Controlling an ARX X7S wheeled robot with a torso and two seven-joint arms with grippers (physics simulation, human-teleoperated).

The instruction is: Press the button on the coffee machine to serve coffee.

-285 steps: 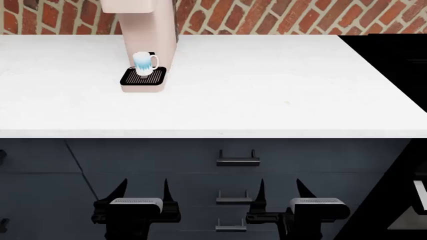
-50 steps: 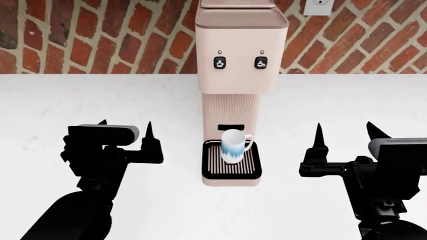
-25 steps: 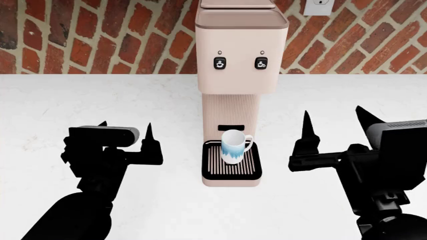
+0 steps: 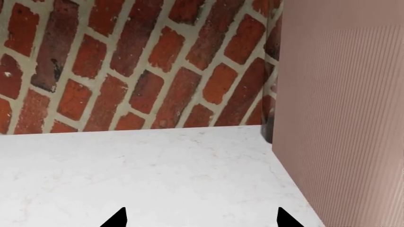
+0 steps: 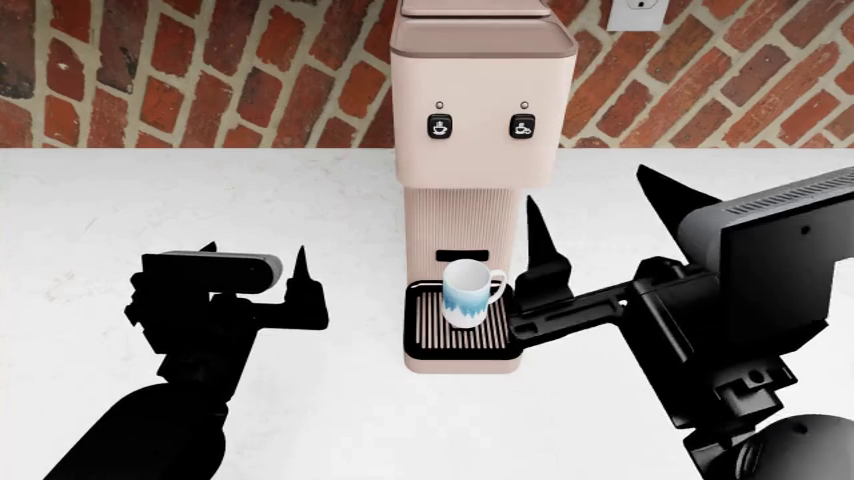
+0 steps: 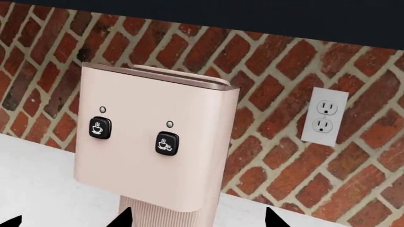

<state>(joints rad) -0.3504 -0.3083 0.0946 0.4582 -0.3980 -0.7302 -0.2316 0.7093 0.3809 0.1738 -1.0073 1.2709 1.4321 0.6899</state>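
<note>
While the coffee machine [image 5: 481,150] stands at the back of the white surface [image 5: 160,200] against the brick wall [image 5: 200,70], a white and blue mug [image 5: 467,291] sits on its black drip tray [image 5: 462,335]. Both buttons [image 5: 439,126] (small dark squares with cup icons) are untouched. To the machine's right, the right pincer [image 5: 601,235] is raised, spread wide and empty. Low on the other side, the left pincer [image 5: 254,262] is open and empty too.

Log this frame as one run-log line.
right end effector: open, raised beside tall pink-beige coffee machine | dark buttons: untouched | left end effector: open, idle | white-blue mug: on drip tray
</note>
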